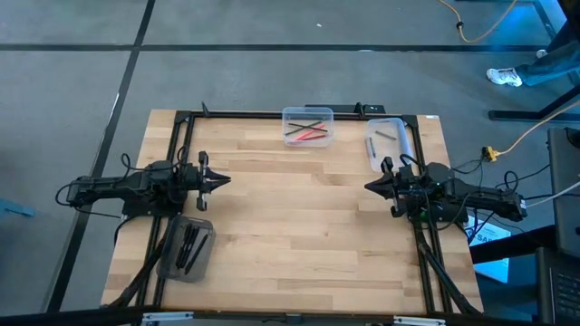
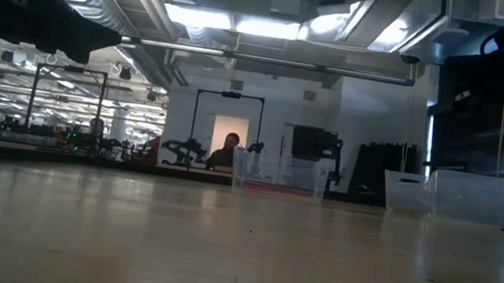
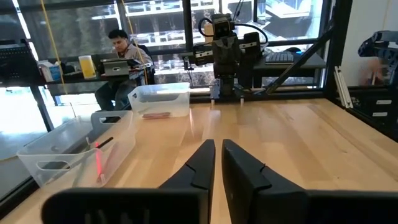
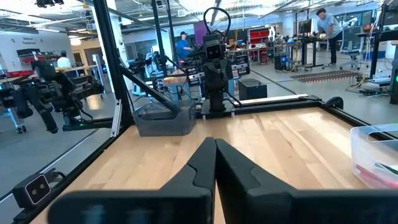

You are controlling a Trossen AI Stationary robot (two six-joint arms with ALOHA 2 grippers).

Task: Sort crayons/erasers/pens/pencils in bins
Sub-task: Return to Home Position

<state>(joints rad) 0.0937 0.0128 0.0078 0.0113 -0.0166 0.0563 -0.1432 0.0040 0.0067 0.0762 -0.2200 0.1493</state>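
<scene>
The dark grey bin (image 1: 166, 258) sits near the left front corner of the bench (image 1: 290, 235), just beside the left arm's base rail. Its long axis runs front to back with a slight tilt, and the black pens (image 1: 188, 246) inside lie along that length. One clear bin (image 1: 308, 111) stands at the middle of the far edge with its long side parallel to that edge. It holds red and green sticks (image 1: 311, 133) lying roughly lengthwise. The second clear bin (image 1: 403, 136) is at the far right corner, its long axis front to back and a little skewed, with grey items inside.

All three bins hug the rim, so the broad middle and front of the bench lie open between the arms.

Both arms are folded low at opposite side edges, each pointing inward and level across the wood. The left end effector (image 1: 217, 179) is drawn together to a thin slit and holds nothing. The right end effector (image 1: 373, 186) has its fingers pressed together, also holding nothing, just in front of the corner bin.
</scene>
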